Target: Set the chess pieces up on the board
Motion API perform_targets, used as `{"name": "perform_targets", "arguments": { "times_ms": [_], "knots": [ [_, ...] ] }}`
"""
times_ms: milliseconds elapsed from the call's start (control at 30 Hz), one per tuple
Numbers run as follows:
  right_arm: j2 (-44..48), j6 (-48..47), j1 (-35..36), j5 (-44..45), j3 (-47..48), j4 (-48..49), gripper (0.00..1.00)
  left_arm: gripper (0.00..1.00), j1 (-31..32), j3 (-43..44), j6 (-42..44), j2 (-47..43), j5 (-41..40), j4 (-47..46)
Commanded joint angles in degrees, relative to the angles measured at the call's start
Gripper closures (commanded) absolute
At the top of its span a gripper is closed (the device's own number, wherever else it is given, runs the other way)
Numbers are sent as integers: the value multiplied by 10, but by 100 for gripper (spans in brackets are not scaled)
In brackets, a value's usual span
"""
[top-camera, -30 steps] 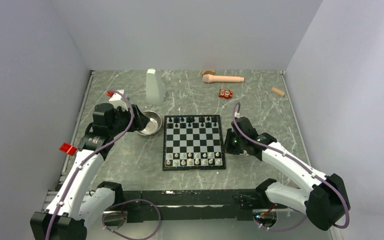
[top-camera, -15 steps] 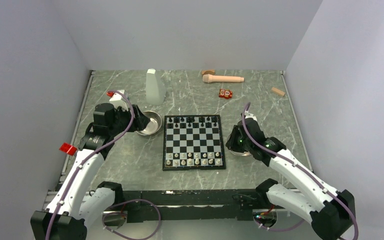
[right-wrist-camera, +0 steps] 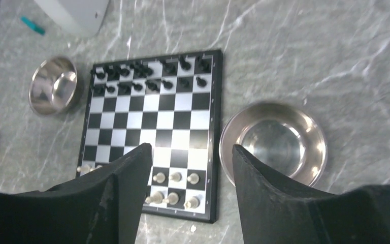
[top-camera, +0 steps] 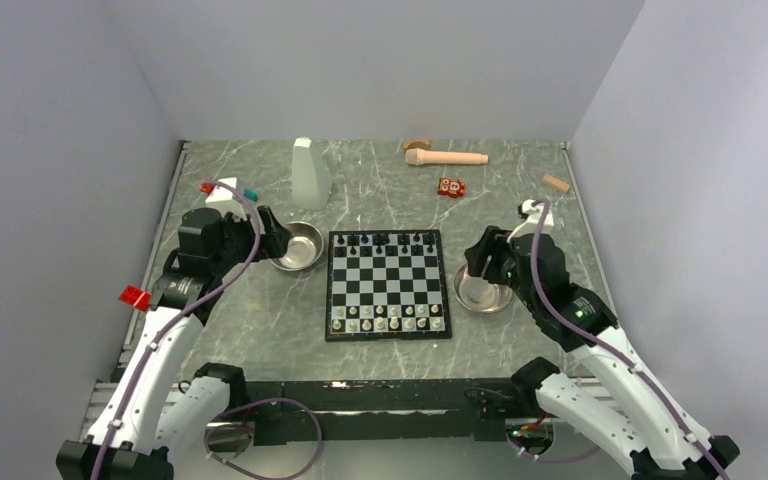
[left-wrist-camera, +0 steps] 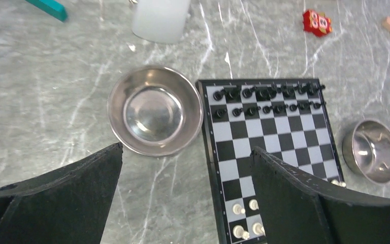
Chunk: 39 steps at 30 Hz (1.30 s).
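Overhead, board (top-camera: pixel 388 283) between bowls (top-camera: pixel 300 250), wrist views add both jaws wide, holding nothing.

Board (top-camera: pixel 388 285) as reference. Black pieces (top-camera: pixel 390 241) line its far edge, white pieces (top-camera: pixel 388 318) its near edge. Left bowl (top-camera: pixel 300 247) sits just off the board's far-left corner, with the left gripper (top-camera: pixel 272 240) at that bowl's left rim. Right bowl (top-camera: pixel 482 294) is just beside the board's right edge, right gripper (top-camera: pixel 484 262) above it. Beyond the board: white bottle (top-camera: pixel 310 174), wooden pestle (top-camera: pixel 447 157), red toy (top-camera: pixel 450 187).
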<state>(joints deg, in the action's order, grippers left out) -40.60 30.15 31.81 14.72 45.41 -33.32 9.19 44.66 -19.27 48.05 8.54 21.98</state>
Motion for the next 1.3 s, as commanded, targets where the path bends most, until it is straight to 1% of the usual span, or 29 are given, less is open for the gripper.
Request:
{"name": "perform_targets", "arguments": {
  "times_ms": [0,33,133,200,233,367,467,567,733,833,933,1067,1267],
  "knots": [
    [40,-38,2,83,39,2,33,1,-3,39,14,-35,-79,16],
    [48,-36,2,100,41,-3,29,1,-3,39,18,-42,-83,18],
    [70,-20,1,153,48,-24,17,1,-3,27,28,-69,-127,22],
    [83,-10,2,184,50,-37,4,1,-3,14,30,-91,-154,19],
    [90,-6,2,195,48,-39,1,1,-3,7,29,-101,-161,19],
    [131,10,2,225,14,-23,0,1,-3,-12,36,-126,-154,20],
    [167,-1,2,224,-30,15,0,1,-3,-25,28,-131,-154,22],
    [189,-1,1,216,-53,43,0,0,-3,-35,17,-133,-159,20],
    [165,-16,1,182,-59,41,0,0,-3,-36,-6,-129,-159,14],
    [134,-10,1,174,-52,23,0,1,-3,-22,-16,-110,-166,18],
    [114,-17,1,165,-55,26,0,1,-3,-3,-23,-87,-180,34],
    [117,-38,2,155,-73,59,0,1,-3,10,-22,-70,-190,37],
    [136,-78,1,159,-86,97,0,1,-3,14,-24,-71,-195,32]
  ]
}}
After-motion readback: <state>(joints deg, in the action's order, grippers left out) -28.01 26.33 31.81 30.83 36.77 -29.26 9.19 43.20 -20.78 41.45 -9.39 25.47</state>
